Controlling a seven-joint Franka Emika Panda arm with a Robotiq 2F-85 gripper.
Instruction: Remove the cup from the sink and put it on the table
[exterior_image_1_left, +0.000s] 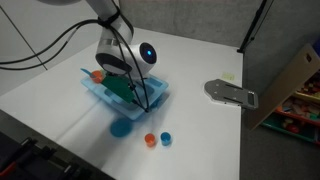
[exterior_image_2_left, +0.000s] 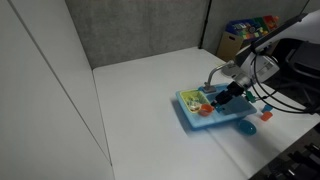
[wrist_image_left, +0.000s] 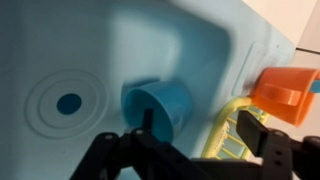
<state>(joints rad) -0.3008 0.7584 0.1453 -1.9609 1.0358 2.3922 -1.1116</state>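
White surface (exterior_image_1_left: 200, 50) is carrying the sink (exterior_image_1_left: 158, 97); in both exterior views the arm (exterior_image_1_left: 110, 25) is hiding part of it; wrist view is showing the cup (wrist_image_left: 160, 105) lying on its side inside the sink, w/ the hand (wrist_image_left: 195, 138) standing wide, dark fingers (wrist_image_left: 255, 135) either side & partly cut off; contact is hard to tell.

The black gripper (exterior_image_1_left: 127, 88) hides part of the basin of the light-blue plastic toy sink (exterior_image_1_left: 97, 93); its fingers (wrist_image_left: 105, 156) blur close up.

A robot lab, it seems: a plain white bench (exterior_image_2_left: 140, 110) walled by grey partition panels (exterior_image_2_left: 140, 30), black cables (exterior_image_1_left: 40, 50) above it, a cluttered shelf (exterior_image_2_left: 250, 27) behind the bench.
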